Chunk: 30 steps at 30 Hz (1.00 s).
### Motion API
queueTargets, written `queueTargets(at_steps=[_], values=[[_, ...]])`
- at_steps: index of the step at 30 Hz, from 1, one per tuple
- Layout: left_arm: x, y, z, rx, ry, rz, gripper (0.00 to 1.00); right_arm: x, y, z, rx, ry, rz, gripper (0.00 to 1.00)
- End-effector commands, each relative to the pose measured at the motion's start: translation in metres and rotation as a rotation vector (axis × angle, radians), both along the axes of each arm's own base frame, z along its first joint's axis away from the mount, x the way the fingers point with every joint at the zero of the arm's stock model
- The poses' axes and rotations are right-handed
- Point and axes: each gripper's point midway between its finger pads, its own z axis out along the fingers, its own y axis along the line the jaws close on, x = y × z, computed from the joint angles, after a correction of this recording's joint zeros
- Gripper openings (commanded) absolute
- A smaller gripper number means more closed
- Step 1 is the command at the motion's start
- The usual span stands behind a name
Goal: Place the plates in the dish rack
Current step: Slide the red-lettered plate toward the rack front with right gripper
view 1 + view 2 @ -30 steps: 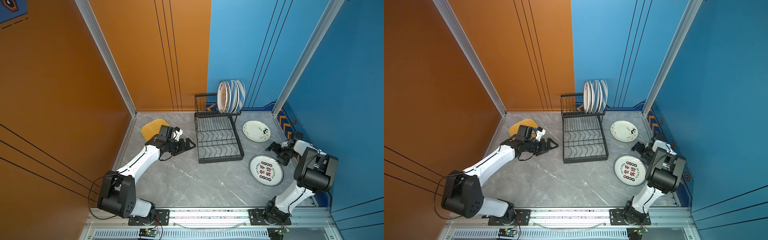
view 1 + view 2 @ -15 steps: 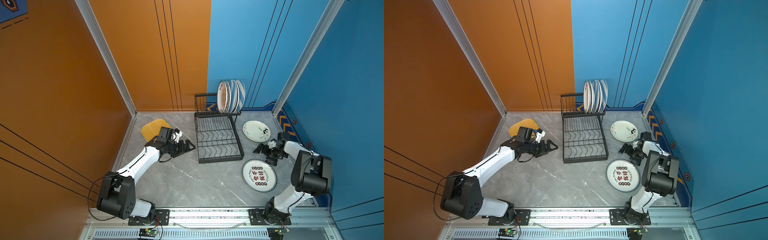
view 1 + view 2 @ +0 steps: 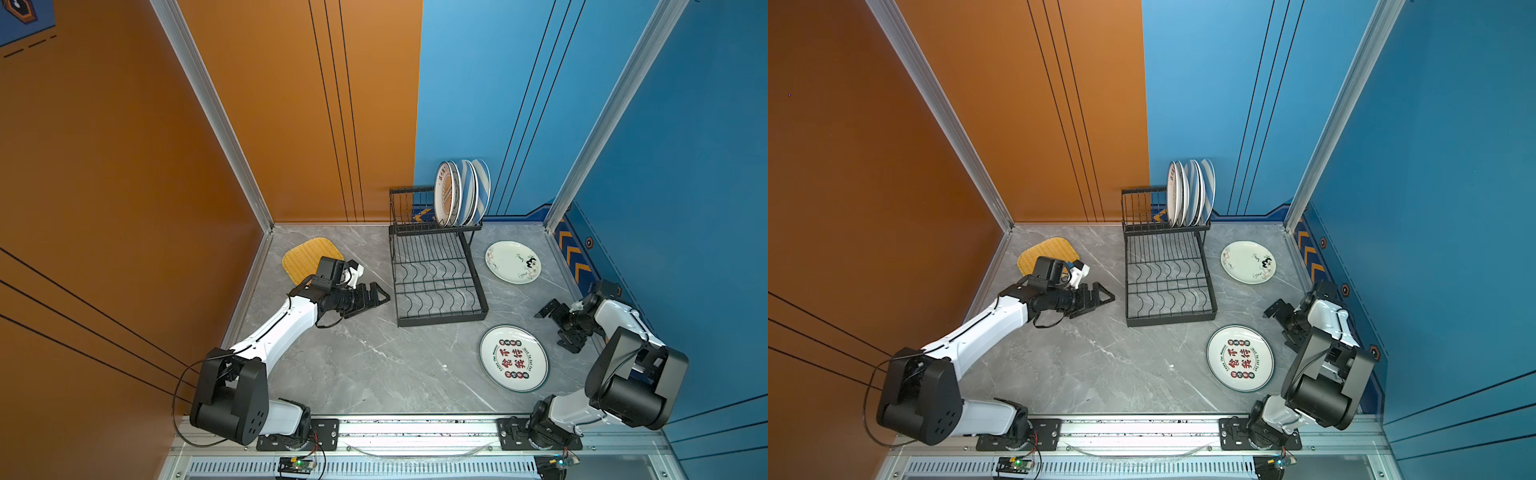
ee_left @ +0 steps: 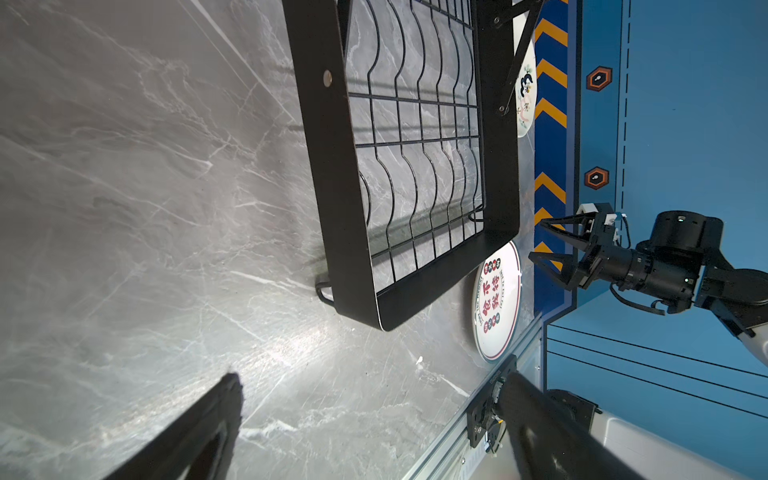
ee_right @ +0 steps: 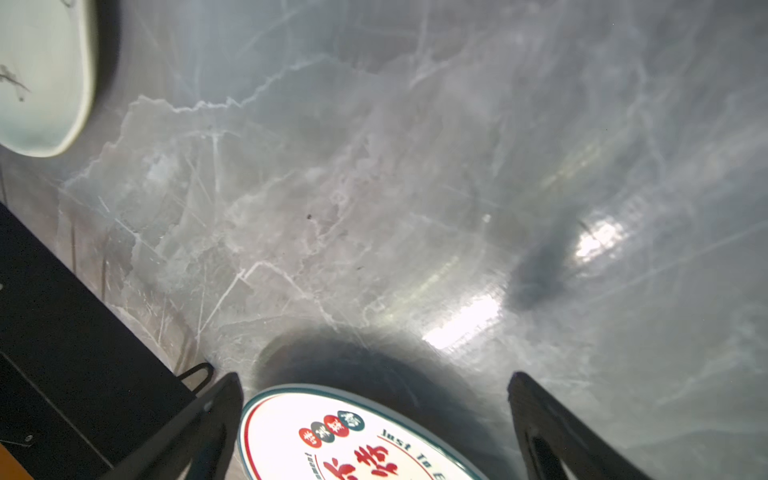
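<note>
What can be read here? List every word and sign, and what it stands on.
"Just To E", cut off: rim of the red-character plate.
"不我待", after a first character I cannot make out: same plate's centre, in red.
Too small: its round badges; the writing on the sunburst plate.

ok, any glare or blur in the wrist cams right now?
Right wrist view: hot glare patches on the table, the red-character plate bright, near blown out, frame soft overall. Left wrist view: dish rack sharp, only a mild sheen on the table by its corner. Both top views: even light, sharp, no glare.
</note>
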Motion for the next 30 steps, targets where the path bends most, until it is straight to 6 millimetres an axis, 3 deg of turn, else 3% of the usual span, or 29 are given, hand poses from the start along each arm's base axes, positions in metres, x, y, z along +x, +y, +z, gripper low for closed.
queueTargets(at_steps=[1, 11, 30], values=[[-0.007, 0.003, 0.000, 0.006, -0.001, -0.004, 0.98, -0.032, 0.020, -0.017, 0.071, 0.121, -0.004, 1.00], [-0.016, 0.006, 0.001, 0.002, -0.011, -0.009, 0.98, -0.033, 0.056, -0.019, 0.147, 0.061, 0.043, 1.00], [-0.043, 0.011, 0.001, -0.011, -0.034, -0.013, 0.98, -0.053, 0.169, -0.025, 0.172, 0.059, 0.320, 1.00]])
